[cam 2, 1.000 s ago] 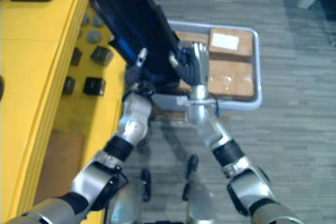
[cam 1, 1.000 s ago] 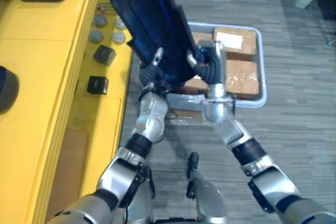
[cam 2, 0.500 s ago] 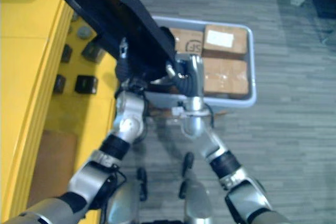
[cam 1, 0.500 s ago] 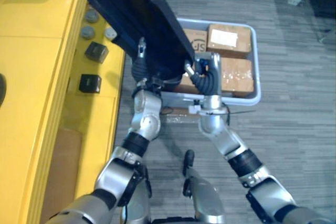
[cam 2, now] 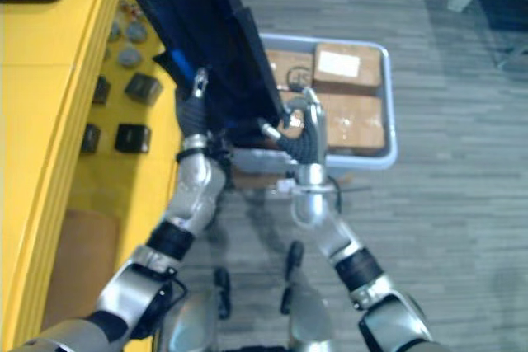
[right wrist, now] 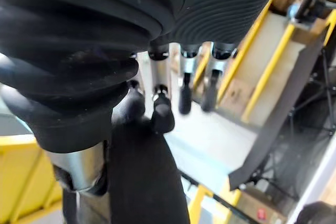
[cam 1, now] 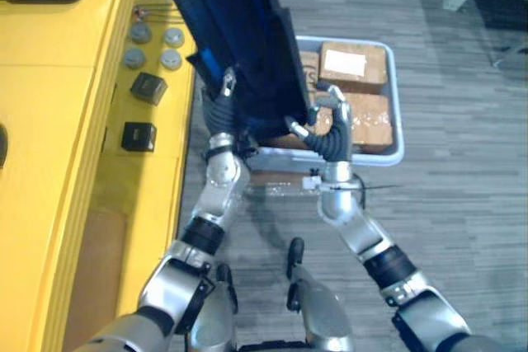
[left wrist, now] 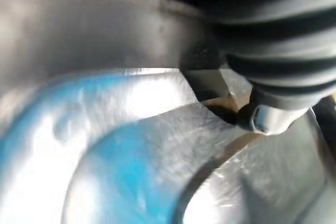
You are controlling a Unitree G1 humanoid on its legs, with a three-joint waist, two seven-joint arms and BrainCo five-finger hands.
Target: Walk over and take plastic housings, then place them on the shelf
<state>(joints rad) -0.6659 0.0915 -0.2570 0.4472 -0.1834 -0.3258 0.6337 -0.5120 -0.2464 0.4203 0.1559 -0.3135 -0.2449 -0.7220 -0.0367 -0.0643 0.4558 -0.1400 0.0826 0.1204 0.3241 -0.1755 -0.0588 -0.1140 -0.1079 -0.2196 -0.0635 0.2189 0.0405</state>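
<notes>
A: Right, housing (cam 1: 239,30) is up, held by the left hand, the right opening off it, beside the shelf (cam 1: 66,105), bin (cam 1: 394,96) just right.
B: Grip?
A: Right hand (cam 1: 332,121) slack-fingered, thumb seemingly on the edge. Left hand (cam 1: 221,105) at the near corner; hold hidden, can't tell how firm.
B: Axis?
A: Long axis runs up and away, leaning shelfward. Keep the left hand's hold as the right lets go, swing left, far end first.
</notes>
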